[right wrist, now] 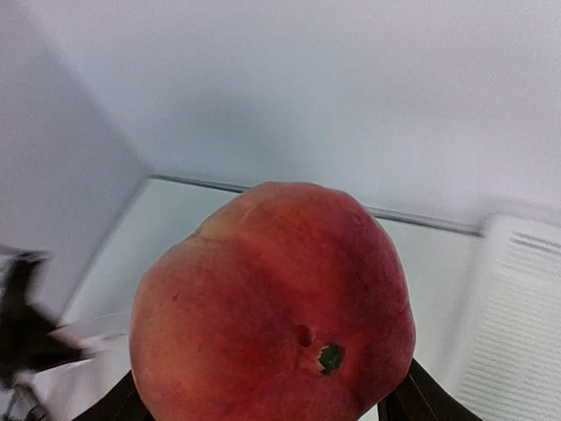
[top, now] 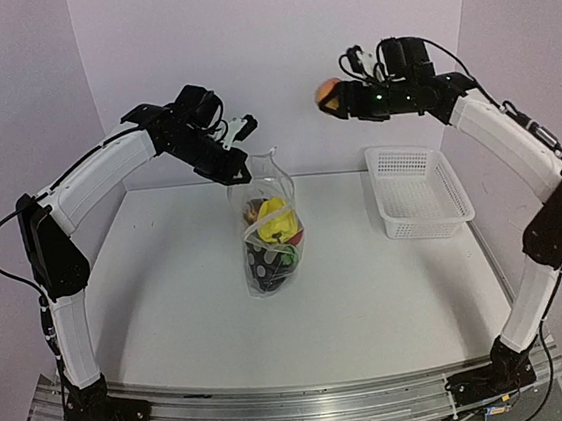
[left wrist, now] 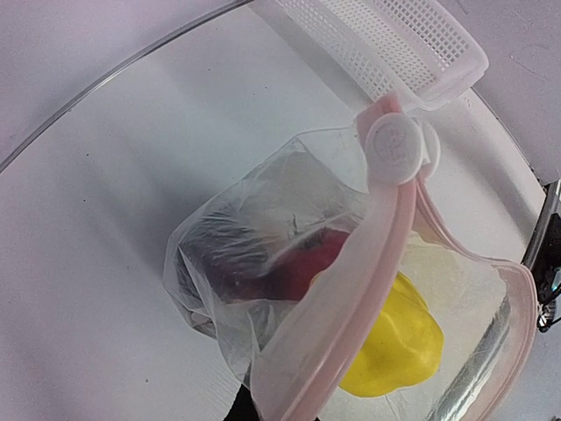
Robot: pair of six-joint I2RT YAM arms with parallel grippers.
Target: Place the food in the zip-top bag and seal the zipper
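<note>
The zip-top bag [top: 272,237] hangs over the table [top: 171,312] near the middle of its far edge, with its bottom resting on the surface. The left claw [top: 240,172] is clenched on the rim of the bag's mouth and holds it up. Through the clear film show a yellow pepper [top: 274,219], something red and something dark, so part of the food is already inside.

The film looks thin, limp and slick. It would probably sag shut if released and slide under a pinch on the plain wall. The zipper [left wrist: 377,254], a pale pinkish strip round the mouth, looks like the stiffest part and the best place to take hold. A grip there should also keep the opening spread, and sealing will likely need the strip pressed along its whole run.

The right claw [top: 335,101] is high above the table toward the far right corner. It grasps a peach [top: 327,92] across its belly, and its dark fingers show on either side of the fruit in the right wrist view. The peach looks smooth, round and, being a toy, probably light and hard. It could twist or squirt out of a loose pinch, so a hold across the widest part suits it.

A white basket [top: 419,194] sits by the right edge, well apart from the bag.
</note>
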